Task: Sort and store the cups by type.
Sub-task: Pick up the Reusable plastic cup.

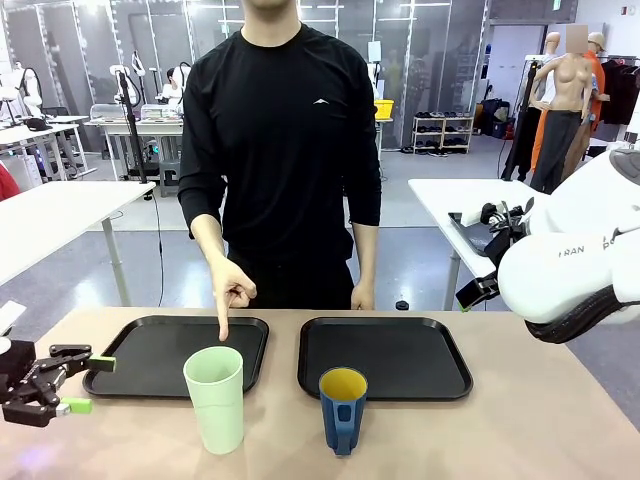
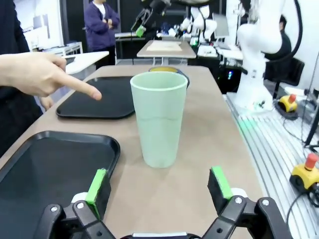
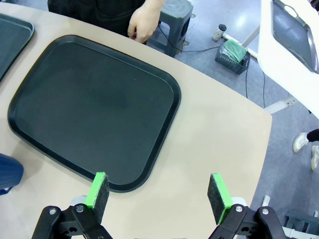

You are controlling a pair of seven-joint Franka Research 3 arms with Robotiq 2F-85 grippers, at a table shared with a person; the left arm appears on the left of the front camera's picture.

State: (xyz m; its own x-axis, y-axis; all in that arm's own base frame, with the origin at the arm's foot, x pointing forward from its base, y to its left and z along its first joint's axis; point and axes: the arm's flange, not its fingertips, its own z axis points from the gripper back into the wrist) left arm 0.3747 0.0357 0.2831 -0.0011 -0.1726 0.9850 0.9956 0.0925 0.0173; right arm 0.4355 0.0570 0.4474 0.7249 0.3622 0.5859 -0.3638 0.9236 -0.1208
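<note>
A tall pale mint-green tumbler (image 1: 213, 398) stands upright on the table in front of the left black tray (image 1: 140, 358). To its right is a shorter dark blue mug (image 1: 343, 410), yellow inside, with its handle facing me. My left gripper (image 1: 88, 385) hovers open at the table's left edge, level with the tumbler and apart from it. In the left wrist view the tumbler (image 2: 158, 119) stands straight ahead of the open left gripper (image 2: 159, 186), and the mug's rim (image 2: 168, 70) peeks out behind it. My right gripper (image 3: 159, 191) is open beside the right tray (image 3: 94, 104); the mug's edge (image 3: 7, 175) is at the left.
A person stands at the far side, one hand (image 1: 232, 292) pointing a finger down at the tumbler, the other hand (image 3: 144, 22) resting at the table's far edge. The right tray (image 1: 385, 358) lies beside the left one. My right arm (image 1: 570, 260) hangs high at the right.
</note>
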